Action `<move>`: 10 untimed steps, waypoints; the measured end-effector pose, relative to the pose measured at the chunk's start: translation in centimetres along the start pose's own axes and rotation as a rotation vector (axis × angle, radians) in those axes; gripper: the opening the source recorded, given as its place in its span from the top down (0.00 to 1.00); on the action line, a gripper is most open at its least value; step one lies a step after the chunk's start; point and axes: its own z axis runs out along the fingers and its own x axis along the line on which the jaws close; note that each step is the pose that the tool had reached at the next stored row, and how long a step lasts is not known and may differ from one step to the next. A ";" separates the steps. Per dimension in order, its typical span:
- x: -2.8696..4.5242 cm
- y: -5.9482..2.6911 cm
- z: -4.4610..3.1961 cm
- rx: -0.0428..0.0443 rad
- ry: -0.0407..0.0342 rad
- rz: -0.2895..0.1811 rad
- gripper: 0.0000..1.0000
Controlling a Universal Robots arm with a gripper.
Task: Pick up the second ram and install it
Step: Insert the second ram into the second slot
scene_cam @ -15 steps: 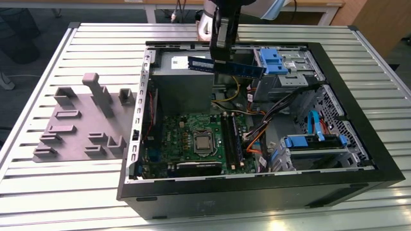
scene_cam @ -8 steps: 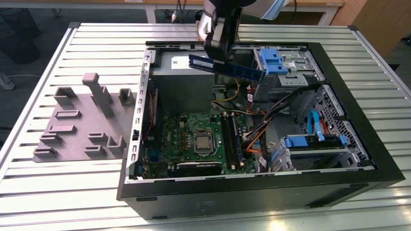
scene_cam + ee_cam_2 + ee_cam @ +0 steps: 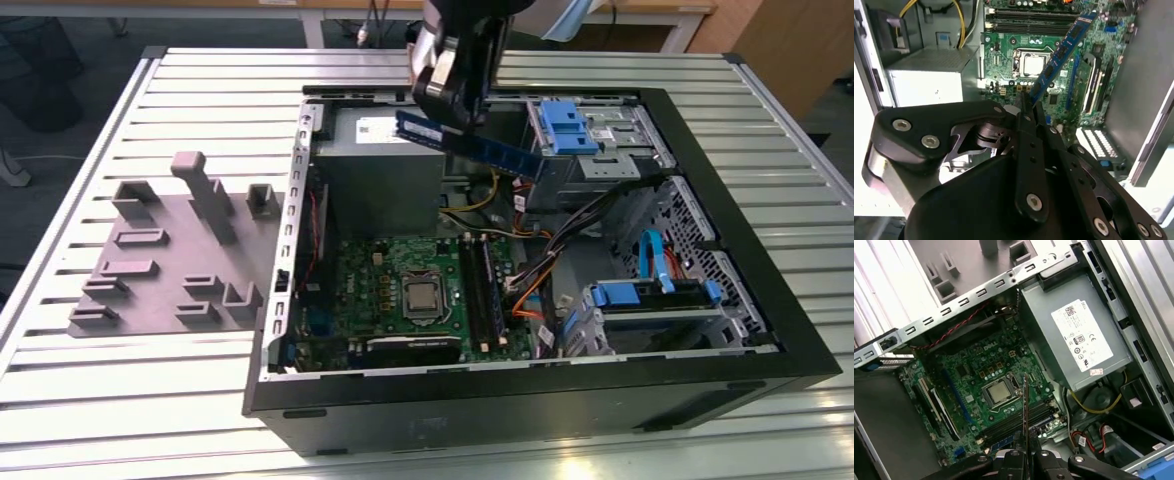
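Observation:
The second ram [image 3: 470, 143] is a long blue-green stick with black chips, held tilted in the air above the grey power supply [image 3: 380, 175] inside the open computer case. My gripper [image 3: 438, 118] is shut on the middle of it. In the second wrist view the second ram [image 3: 1059, 55] sticks out from the gripper [image 3: 1026, 102] over the green motherboard [image 3: 1004, 55]. The first wrist view has the stick edge-on [image 3: 1025, 405] above the gripper [image 3: 1025, 456]. The long black memory slots [image 3: 483, 290] lie on the motherboard [image 3: 380, 290] beside the processor.
A grey plastic fixture [image 3: 174, 250] with upright blocks lies on the slatted table at the exterior view's left. Blue drive brackets [image 3: 577, 125] and cable bundles [image 3: 534, 240] crowd the case's other side. The black case wall [image 3: 534, 400] rims the front.

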 end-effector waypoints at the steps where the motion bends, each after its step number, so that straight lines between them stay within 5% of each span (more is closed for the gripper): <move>1: 0.00 0.00 0.01 0.0003 0.0005 0.016 0.86; 10: 0.00 0.00 0.17 0.0008 0.0012 0.162 0.86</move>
